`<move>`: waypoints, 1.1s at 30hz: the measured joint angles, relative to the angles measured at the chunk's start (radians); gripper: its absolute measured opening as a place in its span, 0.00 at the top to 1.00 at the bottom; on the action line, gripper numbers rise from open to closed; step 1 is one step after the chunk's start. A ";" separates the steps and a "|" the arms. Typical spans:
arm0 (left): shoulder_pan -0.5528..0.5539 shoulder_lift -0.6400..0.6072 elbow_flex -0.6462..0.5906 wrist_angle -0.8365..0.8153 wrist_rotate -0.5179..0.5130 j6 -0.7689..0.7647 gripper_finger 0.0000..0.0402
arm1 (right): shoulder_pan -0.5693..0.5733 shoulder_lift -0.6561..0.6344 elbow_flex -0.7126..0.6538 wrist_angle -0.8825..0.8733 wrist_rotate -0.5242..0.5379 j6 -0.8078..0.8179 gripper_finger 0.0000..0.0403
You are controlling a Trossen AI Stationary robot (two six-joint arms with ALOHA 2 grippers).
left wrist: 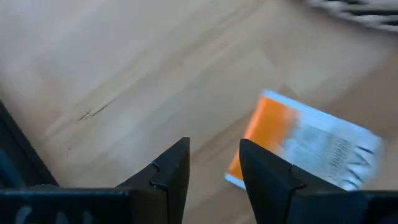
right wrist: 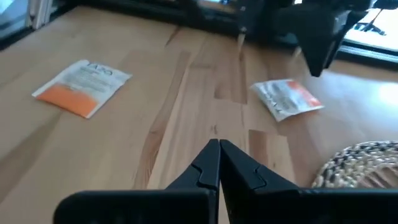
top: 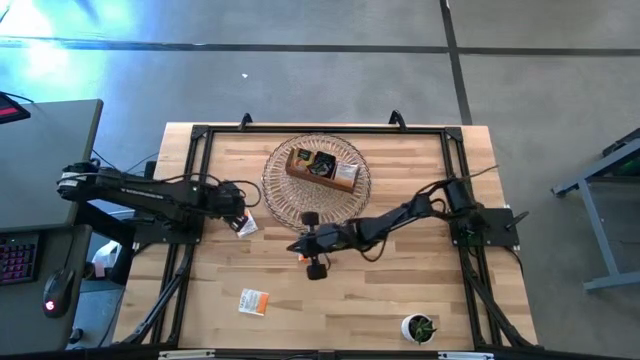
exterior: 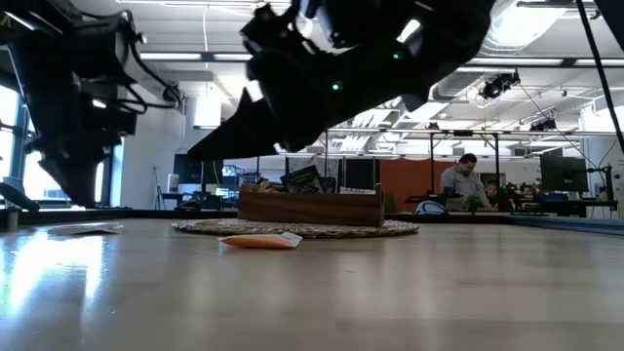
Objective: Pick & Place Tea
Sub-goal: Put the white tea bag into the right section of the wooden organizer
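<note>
Two white-and-orange tea sachets lie flat on the wooden table. One sachet [top: 246, 226] [left wrist: 311, 146] sits just beside my left gripper [top: 243, 212] [left wrist: 214, 152], which hangs open above the table with the sachet off to the side of one finger, not between them. The other sachet [top: 254, 302] [right wrist: 81, 87] lies near the table's near edge. My right gripper [top: 297, 246] [right wrist: 219, 144] is shut and empty, hovering over bare wood between the two sachets. The brown wooden tray [top: 322, 168] [exterior: 312, 206] holds more sachets, a black one among them.
The tray stands on a round woven mat [top: 290, 200] [right wrist: 360, 162] at the table's far middle. A small green plant in a white pot [top: 420, 327] stands at the near right. A black frame rims the table [top: 200, 300]. A person [exterior: 466, 180] sits in the room behind.
</note>
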 joint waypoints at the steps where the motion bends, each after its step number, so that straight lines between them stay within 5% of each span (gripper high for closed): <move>1: -0.001 0.016 -0.008 0.010 -0.008 -0.018 0.66 | 0.000 0.006 0.016 -0.021 -0.003 0.000 0.99; 9: -0.002 0.135 -0.058 0.190 0.054 -0.101 0.66 | 0.000 0.006 0.041 -0.084 -0.001 -0.015 0.97; 22: -0.101 0.171 0.020 0.255 0.335 -0.323 0.66 | -0.006 0.006 0.038 -0.102 0.007 -0.012 0.97; 29: -0.247 0.192 0.043 0.453 0.285 -0.414 0.66 | -0.005 0.006 0.038 -0.122 0.013 -0.103 0.99; 33: -0.280 0.194 0.058 0.408 0.150 -0.314 0.66 | 0.008 0.006 0.038 -0.121 -0.029 -0.116 0.99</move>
